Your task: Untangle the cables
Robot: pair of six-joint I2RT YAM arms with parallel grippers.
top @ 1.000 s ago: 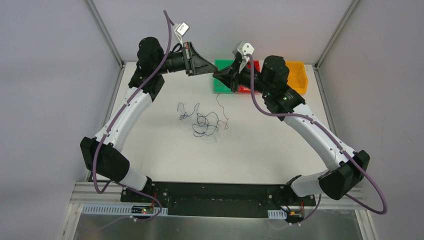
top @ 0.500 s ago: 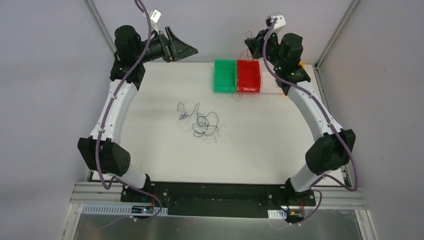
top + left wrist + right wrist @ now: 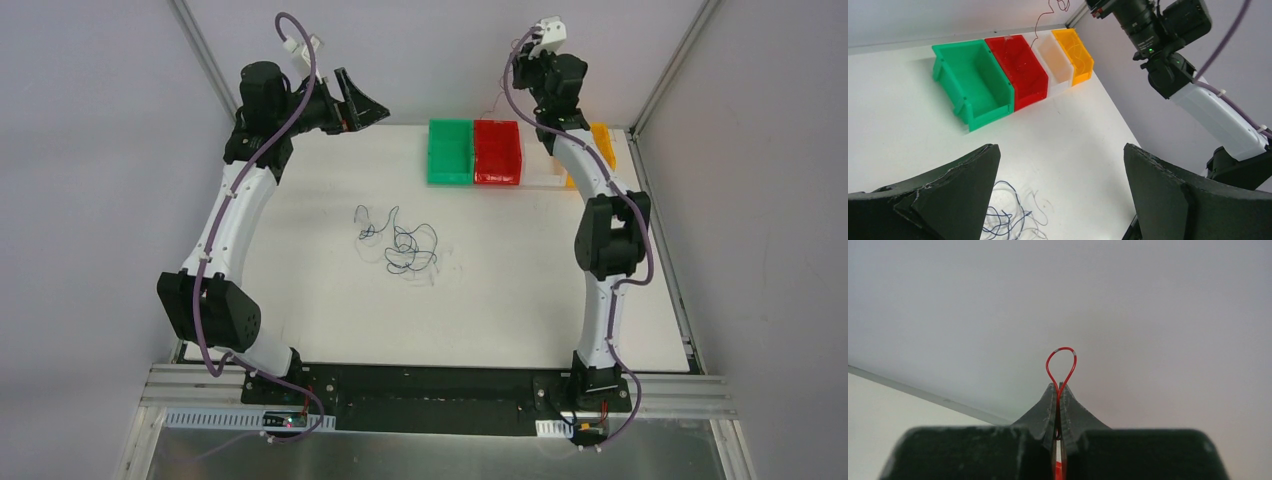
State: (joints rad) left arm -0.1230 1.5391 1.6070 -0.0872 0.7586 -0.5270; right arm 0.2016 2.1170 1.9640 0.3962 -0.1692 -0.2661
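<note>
A loose tangle of dark blue and whitish cables (image 3: 402,246) lies in the middle of the white table, and shows low in the left wrist view as cables (image 3: 1004,216). My left gripper (image 3: 366,101) hovers high at the far left, open and empty (image 3: 1060,150). My right gripper (image 3: 512,78) is raised at the back above the bins and shut (image 3: 1058,388) on a red cable (image 3: 1061,363), which loops out past the fingertips. The red cable (image 3: 1040,24) hangs down from it towards the red bin (image 3: 998,46).
A green bin (image 3: 433,152), the red bin (image 3: 480,150), a clear bin (image 3: 1060,75) and an orange bin (image 3: 603,140) stand in a row at the table's back edge. Grey walls and metal frame posts close in the back corners.
The two grippers were close together over the green bin. My left gripper has opened and drawn back to the far left. My right arm has carried the red cable to the back right.
</note>
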